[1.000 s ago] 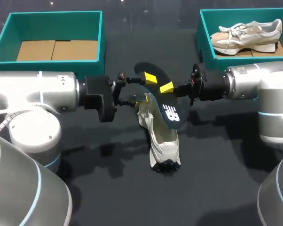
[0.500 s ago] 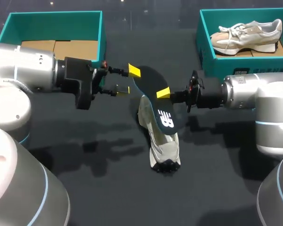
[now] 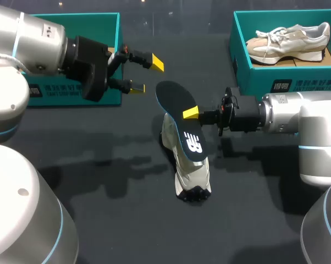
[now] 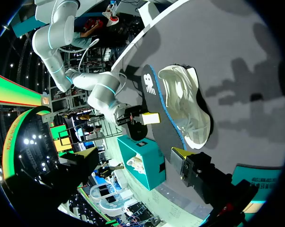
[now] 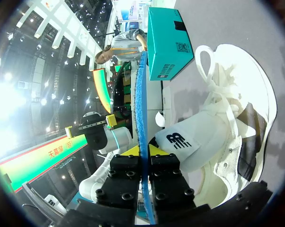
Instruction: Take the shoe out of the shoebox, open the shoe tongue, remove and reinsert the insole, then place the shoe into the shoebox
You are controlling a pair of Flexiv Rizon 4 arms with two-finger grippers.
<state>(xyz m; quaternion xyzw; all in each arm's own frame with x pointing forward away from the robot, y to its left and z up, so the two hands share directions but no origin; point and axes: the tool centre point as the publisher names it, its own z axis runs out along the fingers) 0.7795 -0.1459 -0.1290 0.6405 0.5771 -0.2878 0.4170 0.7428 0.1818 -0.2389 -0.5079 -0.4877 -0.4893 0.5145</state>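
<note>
at ten o'clock, by the left shoebox [image 3: 64, 22]: left gripper [image 3: 147, 75], tips apart, nothing between them, well away from the work. at centre: insole [image 3: 174, 102], clamped edge-on by the right gripper [image 3: 192, 113], slanting down over the shoe [image 3: 190, 170] on the table at six o'clock. cannot tell whether the lower end is inside yet. to reinsert well: keep the pinch firm, steer the low end into the opening, slide along the footbed, avoid snagging tongue or laces. probably worth bringing the left gripper in to steady the shoe. at two o'clock: right shoebox [image 3: 240, 49], a second shoe [image 3: 289, 41] inside.
</note>
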